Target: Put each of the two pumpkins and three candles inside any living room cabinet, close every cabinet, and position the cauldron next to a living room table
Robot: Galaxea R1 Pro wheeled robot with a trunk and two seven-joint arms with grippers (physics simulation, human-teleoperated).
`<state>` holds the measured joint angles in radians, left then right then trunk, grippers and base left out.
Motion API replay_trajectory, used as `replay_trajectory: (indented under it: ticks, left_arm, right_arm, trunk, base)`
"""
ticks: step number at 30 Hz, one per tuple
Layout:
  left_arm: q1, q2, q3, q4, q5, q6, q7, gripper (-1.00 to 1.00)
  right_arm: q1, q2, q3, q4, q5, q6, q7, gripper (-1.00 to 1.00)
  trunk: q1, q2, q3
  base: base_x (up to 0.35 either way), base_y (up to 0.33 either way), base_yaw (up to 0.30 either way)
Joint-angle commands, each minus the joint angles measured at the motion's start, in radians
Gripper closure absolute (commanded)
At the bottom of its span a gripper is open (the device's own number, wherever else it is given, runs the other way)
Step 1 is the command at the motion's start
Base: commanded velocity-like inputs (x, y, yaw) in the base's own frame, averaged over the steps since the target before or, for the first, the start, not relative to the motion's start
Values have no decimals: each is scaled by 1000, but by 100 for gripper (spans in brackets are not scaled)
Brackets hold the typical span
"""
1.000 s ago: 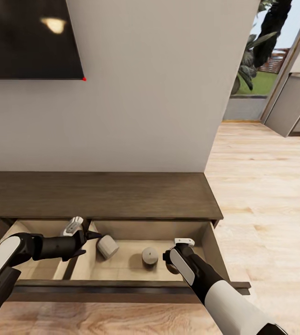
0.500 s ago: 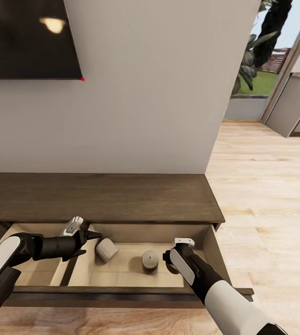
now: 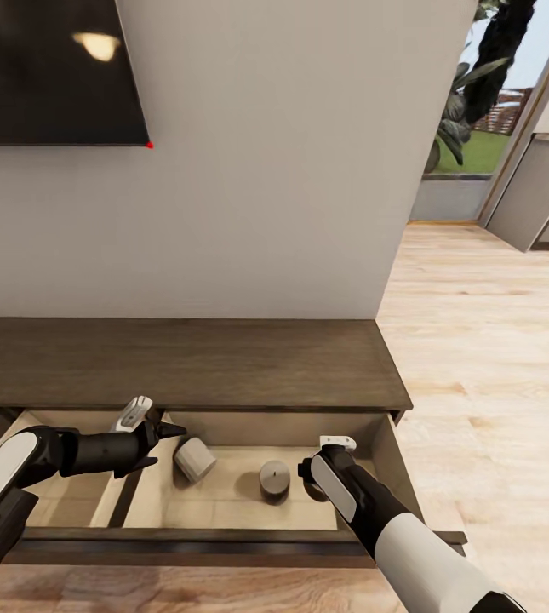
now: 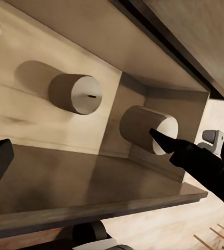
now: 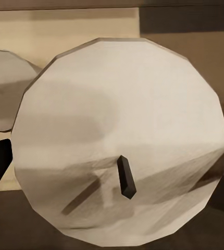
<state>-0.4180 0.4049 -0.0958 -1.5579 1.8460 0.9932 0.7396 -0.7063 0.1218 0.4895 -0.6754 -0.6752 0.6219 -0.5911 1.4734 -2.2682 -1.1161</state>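
The long dark cabinet (image 3: pixel 223 362) has a pull-out drawer (image 3: pixel 223 538) open below me. Three candles lie in it. A pale candle (image 3: pixel 194 458) leans tilted just off my left gripper (image 3: pixel 162 447), which is open and empty. A second candle (image 3: pixel 274 478) (image 4: pixel 75 94) stands upright mid-drawer. My right gripper (image 3: pixel 312 487) points down at the drawer's right end, open, its fingers on either side of the third candle (image 5: pixel 117 135) (image 4: pixel 143 127), whose top and wick face the right wrist camera. No pumpkins or cauldron are in view.
A black TV (image 3: pixel 53 68) hangs on the grey wall above the cabinet. Light wood floor (image 3: pixel 495 358) runs to the right toward a doorway (image 3: pixel 478 128) with greenery outside. A divider (image 3: pixel 125 494) splits the drawer from another compartment at the left.
The whole view has shifted slightly, so the drawer sits lower in the picture. The tilted candle has settled a little lower beside my left gripper. Neither arm has moved noticeably.
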Motion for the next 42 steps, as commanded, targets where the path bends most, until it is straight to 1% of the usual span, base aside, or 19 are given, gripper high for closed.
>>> replay_trajectory:
  ticks: [1, 2, 5, 10, 14, 21, 27, 42]
  left_arm:
    - [-1, 1, -1, -1, 10, -1, 10, -100]
    - [-1, 1, -1, -1, 10, -1, 10, -100]
    - [-1, 0, -1, -1, 10, -1, 10, -100]
    - [-1, 0, -1, -1, 10, -1, 10, -100]
    - [-1, 0, -1, -1, 10, -1, 10, -100]
    - [-1, 0, -1, -1, 10, -1, 10, -100]
    - [-1, 0, -1, -1, 10, -1, 10, -100]
    - [-1, 0, -1, -1, 10, -1, 10, -100]
  right_arm:
    - [-1, -1, 4, -1, -11, 1, -10, 100]
    - [-1, -1, 4, -1, -11, 1, -10, 100]
    - [-1, -1, 4, -1, -11, -2, -10, 100]
    - [-1, -1, 4, 0, -13, -31, -8, 100]
    - [-1, -1, 4, 0, -13, -35, -7, 100]
    - [-2, -1, 4, 31, -11, -38, -4, 100]
    - [-1, -1, 4, 38, -11, -39, -3, 100]
    - [-1, -1, 4, 39, -11, -39, -3, 100]
  trunk:
    - [0, 0, -1]
    - [0, 0, -1]
    - [11, -21, -10]
    - [31, -56, -26]
    - [31, -56, -26]
    - [57, -105, -48]
    - [80, -147, -67]
    - [80, -147, -67]
  base:
    - [2, 0, 0]
    - [1, 0, 0]
    - [0, 0, 0]
    - [0, 0, 0]
    - [0, 0, 0]
    - [0, 0, 0]
    - [0, 0, 0]
    - [0, 0, 0]
